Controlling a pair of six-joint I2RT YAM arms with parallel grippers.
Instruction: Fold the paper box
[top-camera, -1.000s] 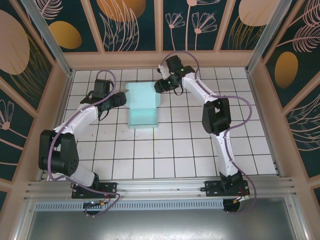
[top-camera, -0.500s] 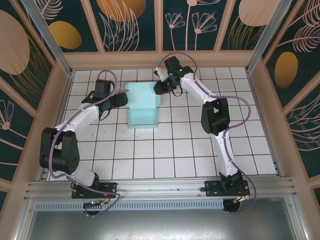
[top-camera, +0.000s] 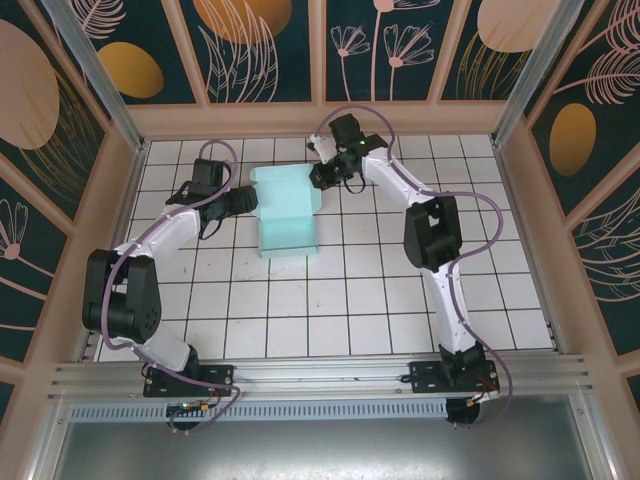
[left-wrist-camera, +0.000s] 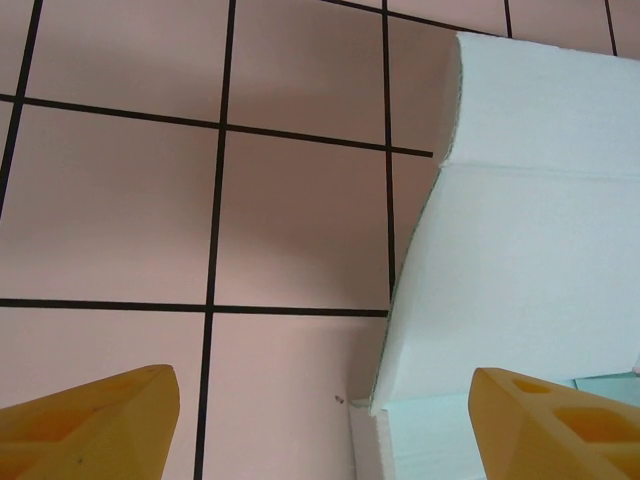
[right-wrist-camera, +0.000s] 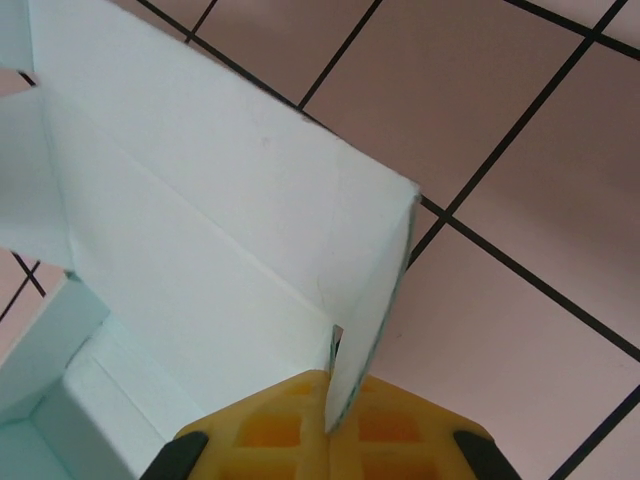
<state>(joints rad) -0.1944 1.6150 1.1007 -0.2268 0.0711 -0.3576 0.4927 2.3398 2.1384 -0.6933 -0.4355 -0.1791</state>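
The pale turquoise paper box (top-camera: 288, 210) lies on the white tiled floor at the back centre, its rear flaps partly raised. My right gripper (top-camera: 322, 175) is at the box's back right corner, shut on a thin side flap (right-wrist-camera: 372, 310) that stands on edge between the yellow fingers (right-wrist-camera: 270, 430). My left gripper (top-camera: 252, 200) sits at the box's left edge, open. In the left wrist view its yellow fingertips (left-wrist-camera: 95, 420) stand wide apart, with the box's raised side panel (left-wrist-camera: 520, 270) between them on the right.
Wooden walls with patterned panels (top-camera: 320, 110) close in the tiled floor (top-camera: 360, 290) at the back and sides. An aluminium rail (top-camera: 320, 375) runs along the near edge by the arm bases.
The box has shifted and turned slightly to the right. The left gripper has edged in closer to the box's left edge. The right gripper has closed on the flap.
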